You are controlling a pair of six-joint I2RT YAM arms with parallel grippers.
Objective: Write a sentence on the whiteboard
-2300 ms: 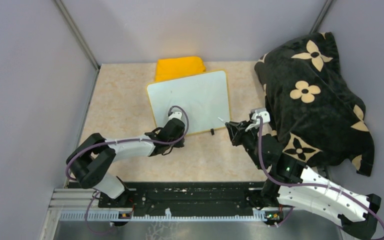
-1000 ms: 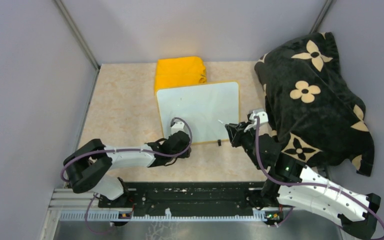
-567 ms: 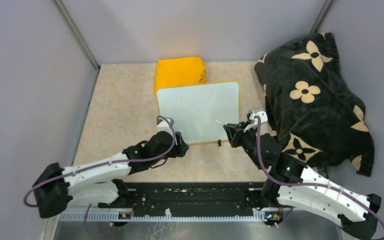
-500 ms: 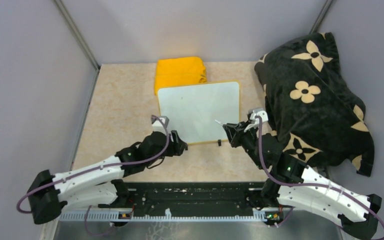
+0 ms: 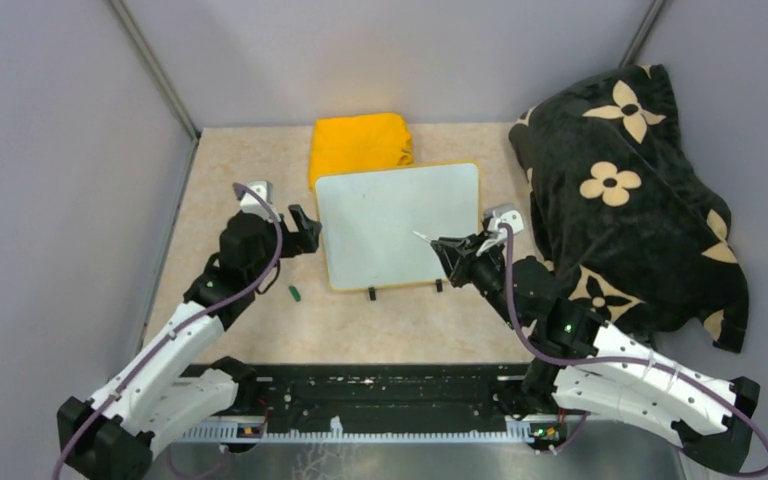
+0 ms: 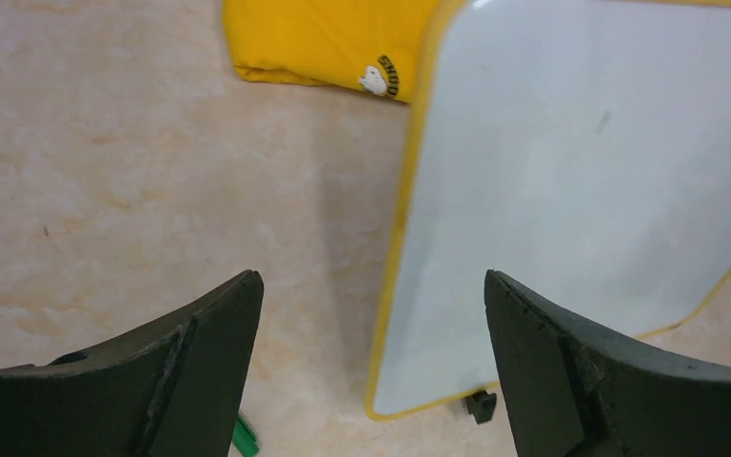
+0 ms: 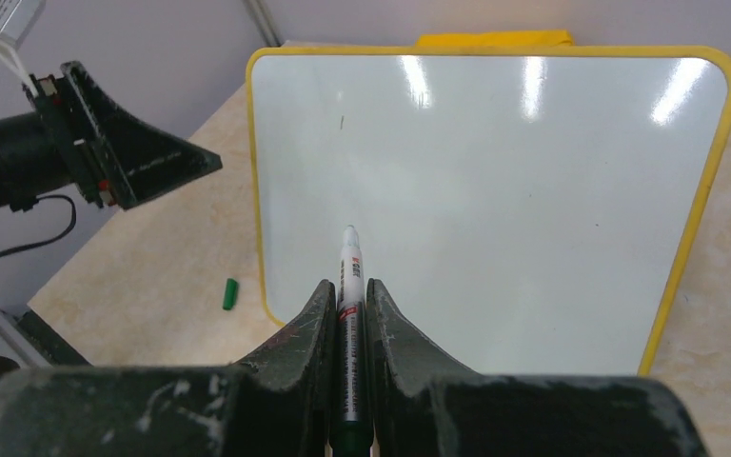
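Shows the whiteboard (image 5: 400,225) flat at the middle of the desk (image 5: 230,190), small black clips (image 5: 371,294) on its near edge, a folded yellow cloth (image 5: 360,140) just behind its far edge. Presents a blank face with no writing visible, so the task is judged barely begun.

Grasps a marker (image 7: 349,276) in the right tool (image 7: 347,305), clenched on the barrel. Points the bare tip forward over the board's near middle, apparently poised for a first stroke; contact with the surface cannot be told.

Shows the left tool (image 6: 371,281) released, jaws spread wide and empty, beside the board's left rim, raised well above the desk and still moving.

Includes a small green piece (image 5: 294,293), likely the marker's cap, loose on the desk near the board's near-left corner.
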